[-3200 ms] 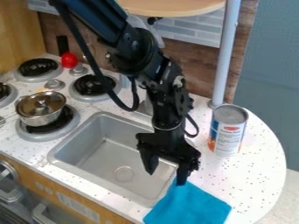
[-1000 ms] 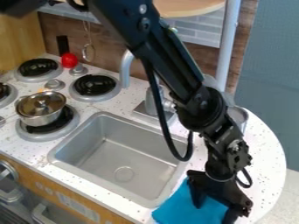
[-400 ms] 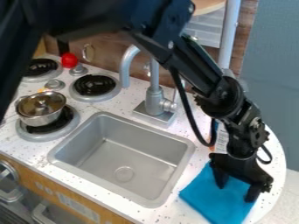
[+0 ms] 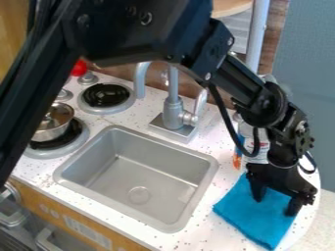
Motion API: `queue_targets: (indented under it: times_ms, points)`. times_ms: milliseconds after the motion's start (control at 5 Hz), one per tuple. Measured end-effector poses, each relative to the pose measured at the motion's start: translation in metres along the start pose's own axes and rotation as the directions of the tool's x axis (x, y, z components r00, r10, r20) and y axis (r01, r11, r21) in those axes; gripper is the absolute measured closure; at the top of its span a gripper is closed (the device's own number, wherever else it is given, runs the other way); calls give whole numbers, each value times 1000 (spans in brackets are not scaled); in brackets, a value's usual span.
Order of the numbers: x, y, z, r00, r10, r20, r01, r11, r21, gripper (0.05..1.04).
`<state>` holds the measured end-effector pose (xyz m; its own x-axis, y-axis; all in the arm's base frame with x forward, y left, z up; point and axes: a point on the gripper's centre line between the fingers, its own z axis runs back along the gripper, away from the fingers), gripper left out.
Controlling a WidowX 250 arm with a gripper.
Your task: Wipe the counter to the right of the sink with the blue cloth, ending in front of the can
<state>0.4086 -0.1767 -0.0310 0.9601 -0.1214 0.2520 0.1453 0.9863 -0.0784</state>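
The gripper (image 4: pixel 275 206) hangs over the right part of the counter, its two fingertips spread apart at the blue cloth (image 4: pixel 254 219). The cloth lies flat on the white counter to the right of the sink, its upper part under the gripper. Whether the fingertips touch the cloth, I cannot tell. Just behind the gripper stands a can (image 4: pixel 247 139), partly covered by the arm.
A grey sink (image 4: pixel 138 179) with a faucet (image 4: pixel 173 115) lies left of the cloth. On the stove at the left are a lidded metal pot (image 4: pixel 52 128) and a red object (image 4: pixel 79 68). A pole (image 4: pixel 257 37) rises behind the can.
The gripper has moved right across the counter, and the blue cloth has shifted right with it, away from the sink's front corner. The upper arm now covers part of the stove.
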Motion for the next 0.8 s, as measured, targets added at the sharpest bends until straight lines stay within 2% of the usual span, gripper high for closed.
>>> queue_targets:
  times_ms: [200,400,800]
  points:
    - [-6,6,4,1000,-15,15,15,1000,-3,83]
    - [-31,15,11,1000,-17,10,16,1000,3,83]
    - [-103,44,28,1000,-4,-29,5,1000,5,83]
